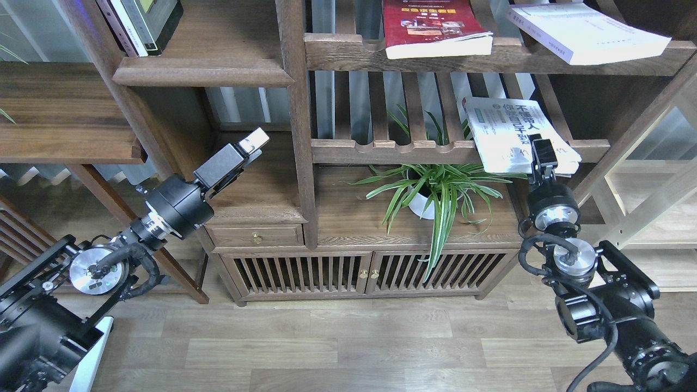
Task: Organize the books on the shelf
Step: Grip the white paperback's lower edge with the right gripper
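Observation:
The white book with green-and-black characters [509, 133] lies flat on the middle slatted shelf, and its front edge overhangs the rail. My right gripper [543, 151] is at that overhanging edge. It is dark and seen end-on, so its grip is unclear. The red book [430, 24] and the thick pale lavender-white book [585, 32] lie on the upper slatted shelf. The solid shelf with the moulded edge [201, 72] is at the upper left. My left gripper [254, 142] hovers below it in the open bay, holding nothing.
Several dark books [142, 22] stand at the left end of the solid shelf. A spider plant in a white pot [430, 190] sits below the white book. A thick post [297, 109] divides the bays. A low cabinet with a drawer [256, 237] is underneath.

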